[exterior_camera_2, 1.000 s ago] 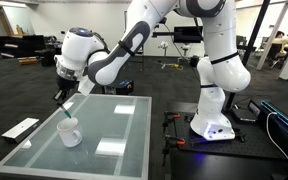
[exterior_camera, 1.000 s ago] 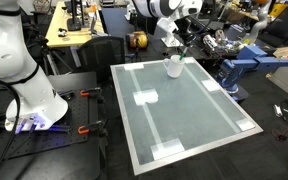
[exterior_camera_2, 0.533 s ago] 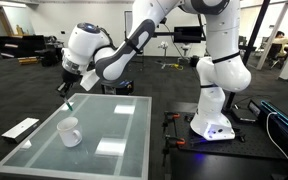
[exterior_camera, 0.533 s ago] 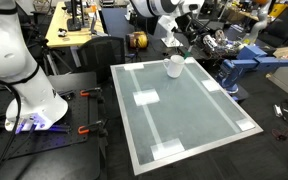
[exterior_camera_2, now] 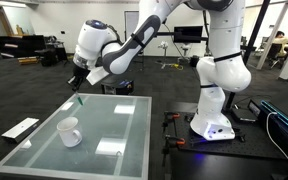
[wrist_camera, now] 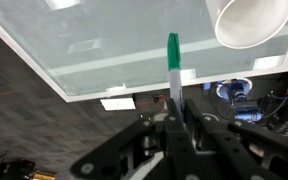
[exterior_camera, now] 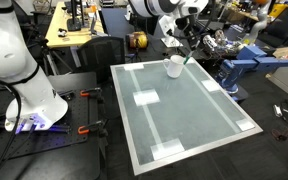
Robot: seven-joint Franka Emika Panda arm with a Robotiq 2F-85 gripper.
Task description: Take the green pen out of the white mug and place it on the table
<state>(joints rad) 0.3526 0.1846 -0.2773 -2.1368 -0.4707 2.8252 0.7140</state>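
Against glossy table (wrist_camera: 104, 50), fingers (wrist_camera: 191, 128) pinch slim green pen (wrist_camera: 173, 55).

Workbench (exterior_camera: 69, 32): standing at the back, carrying clutter.
Yellow spool (exterior_camera: 137, 41): sitting near the workbench.
Blue frame (exterior_camera: 242, 66): resting on the dark floor.
Monitor (exterior_camera_2: 188, 35): standing dark, far back.
White board (exterior_camera_2: 20, 128): lying flat on the carpet.

- The tabletop (exterior_camera_2: 92, 118) is glossy and smooth, showing pale reflections.
- The white mug (wrist_camera: 252, 20) looks smooth and faintly shiny.
- The green pen (wrist_camera: 173, 55) looks like smooth plastic.
- The hand (wrist_camera: 174, 108) is matt black.
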